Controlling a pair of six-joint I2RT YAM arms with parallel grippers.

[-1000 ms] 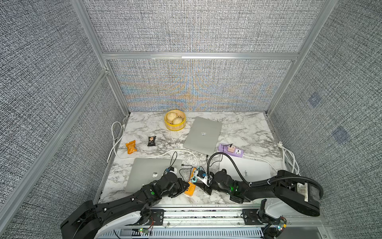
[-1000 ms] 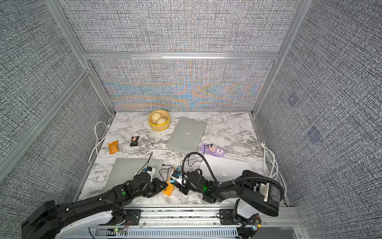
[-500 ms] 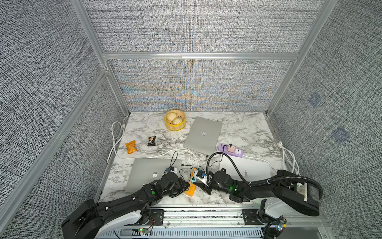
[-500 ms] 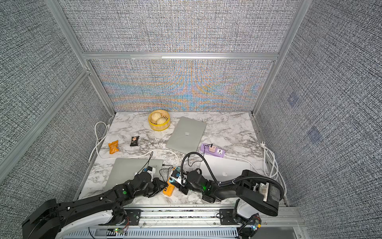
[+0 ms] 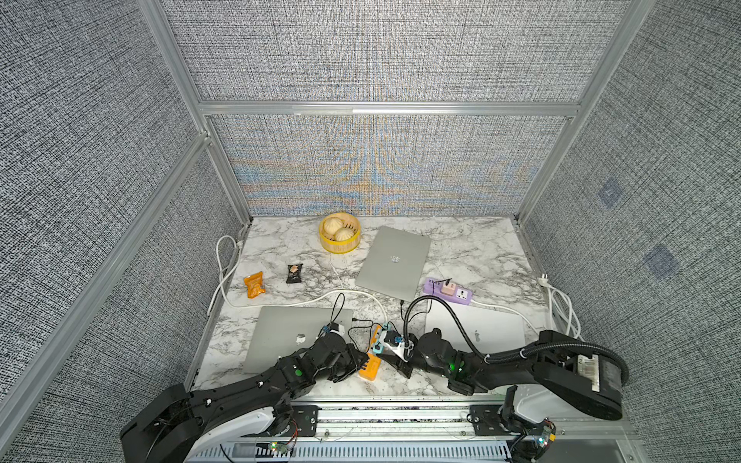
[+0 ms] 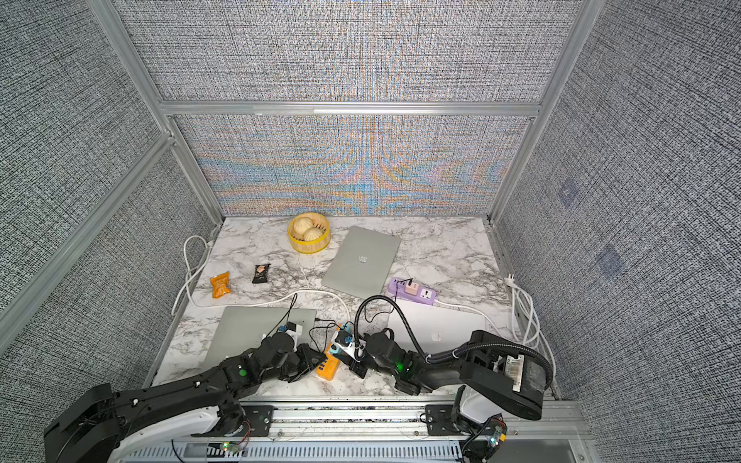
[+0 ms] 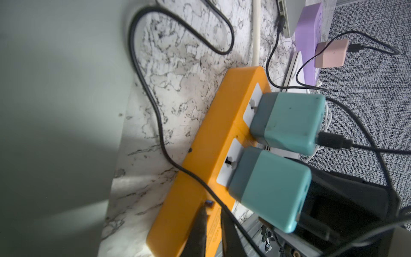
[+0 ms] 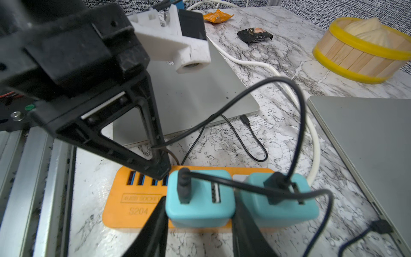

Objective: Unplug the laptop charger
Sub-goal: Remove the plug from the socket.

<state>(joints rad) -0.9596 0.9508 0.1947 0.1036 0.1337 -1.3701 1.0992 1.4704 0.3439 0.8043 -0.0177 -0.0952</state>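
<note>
My right end effector (image 8: 201, 200) pinches the laptop charger (image 8: 198, 213); my left end effector (image 7: 213, 211), pressed together, pins the power strip (image 5: 371, 371).
The orange strip lies on the table (image 5: 461, 248) at the lower centre of both top views, between my arms. The charger, a teal block, stands upright from it beside a twin charger (image 8: 282, 207); my right arm already has it, so I judge the pull goes straight up.
</note>
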